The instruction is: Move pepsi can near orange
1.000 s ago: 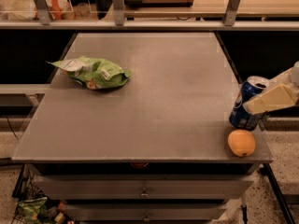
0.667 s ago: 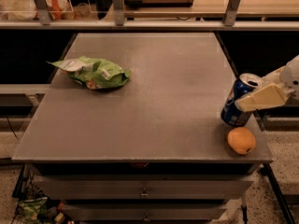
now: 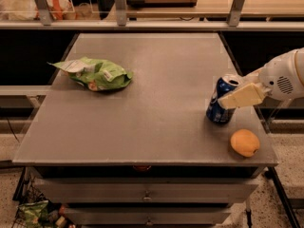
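The pepsi can (image 3: 219, 103) is dark blue with a silver top and leans to the right at the right side of the grey table (image 3: 152, 89). My gripper (image 3: 236, 99) reaches in from the right and its cream-coloured fingers (image 3: 242, 97) lie across the can's right side. The orange (image 3: 245, 142) sits on the table near the front right corner, just below and to the right of the can, a small gap apart from it.
A green snack bag (image 3: 95, 73) lies at the left of the table. A rail with metal posts (image 3: 119, 6) runs along the far edge. Drawers (image 3: 147, 194) are under the table front. The table's right edge is close to the orange.
The can and my gripper have moved a little to the left and away from the table's right edge. The orange and the bag have not moved.
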`<state>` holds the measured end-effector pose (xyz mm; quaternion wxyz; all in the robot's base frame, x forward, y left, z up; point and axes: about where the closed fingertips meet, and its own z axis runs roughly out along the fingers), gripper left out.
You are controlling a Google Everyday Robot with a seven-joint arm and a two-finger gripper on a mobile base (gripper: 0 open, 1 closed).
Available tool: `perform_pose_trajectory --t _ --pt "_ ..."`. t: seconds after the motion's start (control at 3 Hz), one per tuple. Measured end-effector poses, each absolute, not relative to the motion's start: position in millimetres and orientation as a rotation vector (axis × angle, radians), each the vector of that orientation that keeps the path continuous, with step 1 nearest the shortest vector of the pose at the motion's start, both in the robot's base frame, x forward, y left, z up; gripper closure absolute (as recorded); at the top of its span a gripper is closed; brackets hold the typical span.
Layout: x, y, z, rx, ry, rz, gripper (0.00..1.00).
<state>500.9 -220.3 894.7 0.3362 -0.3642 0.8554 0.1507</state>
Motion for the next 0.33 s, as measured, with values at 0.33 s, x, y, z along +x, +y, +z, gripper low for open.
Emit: perform_pose_trajectory --t 0.33 --pt "500.4 -219.2 894.6 -0.952 2.231 0.393 0.84"
